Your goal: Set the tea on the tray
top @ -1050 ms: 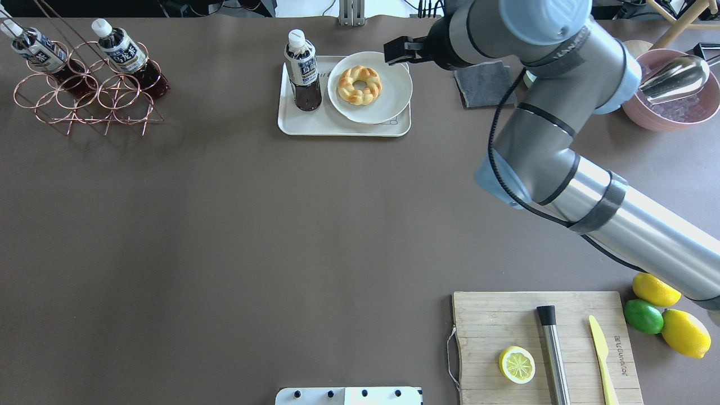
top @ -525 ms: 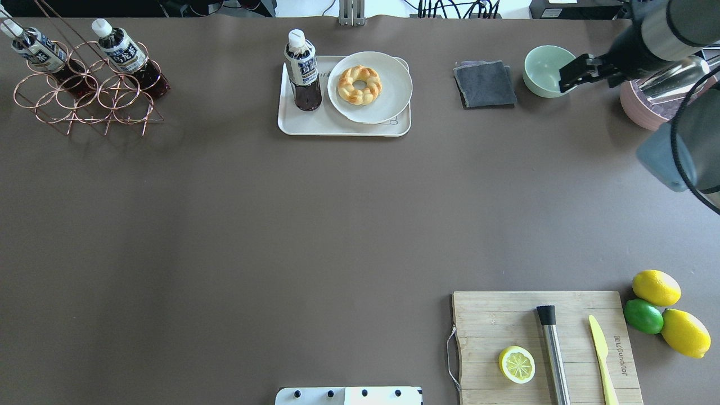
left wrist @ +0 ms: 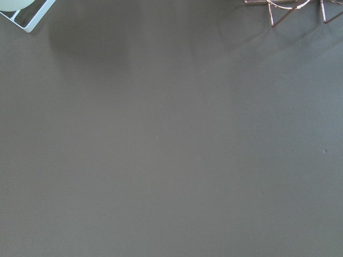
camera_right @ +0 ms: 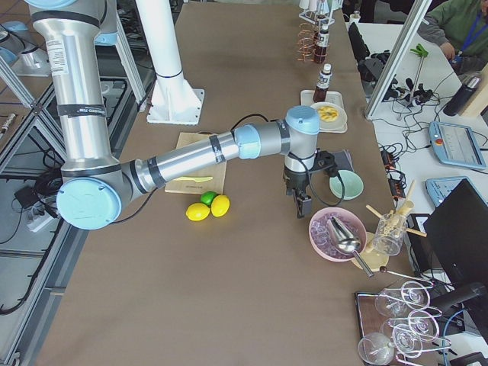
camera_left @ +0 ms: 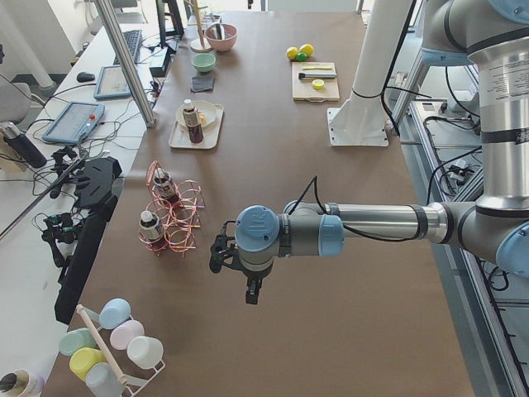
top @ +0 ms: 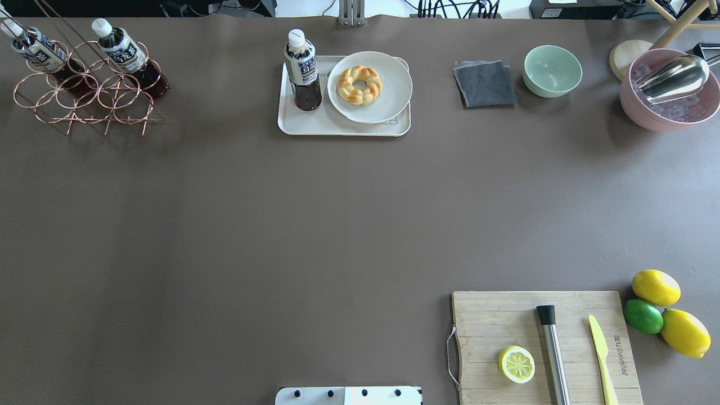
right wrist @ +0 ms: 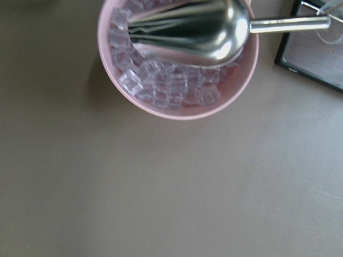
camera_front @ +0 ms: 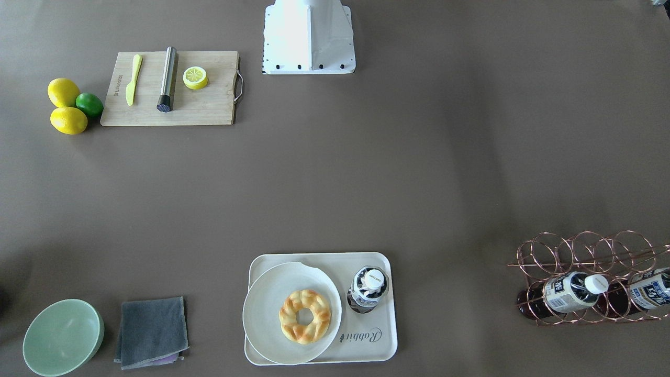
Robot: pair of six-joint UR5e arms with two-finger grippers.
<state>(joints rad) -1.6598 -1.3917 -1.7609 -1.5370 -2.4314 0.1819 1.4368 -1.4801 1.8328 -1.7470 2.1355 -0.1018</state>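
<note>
Black against the brown surface (top: 281,225), the left claw (camera_left: 250,294) hangs pointing down at the near end of the table, close to a copper wire rack (camera_left: 173,219). It shows only in the left side view, so I cannot tell whether it is wide or narrow. Its wrist camera sees bare surface with the rack's feet at the top edge. The right claw (camera_right: 300,204) also points down, above the surface just beside a pink bowl (camera_right: 335,229). It shows only in the right side view, and its opening cannot be told either. Its wrist camera looks straight down on that bowl, which is filled with ice cubes (right wrist: 177,88) and has a metal scoop (right wrist: 193,32) lying in it. Well apart from both claws, the tea (top: 304,73) stands upright on the tray (top: 315,125), white cap up. It sits just beside a round white plate (top: 388,101) that also rests on the tray and carries a braided ring pastry (top: 359,84). Neither claw touches the tea. Two more bottles (top: 126,56) lie slanted in the rack at the far left corner.
</note>
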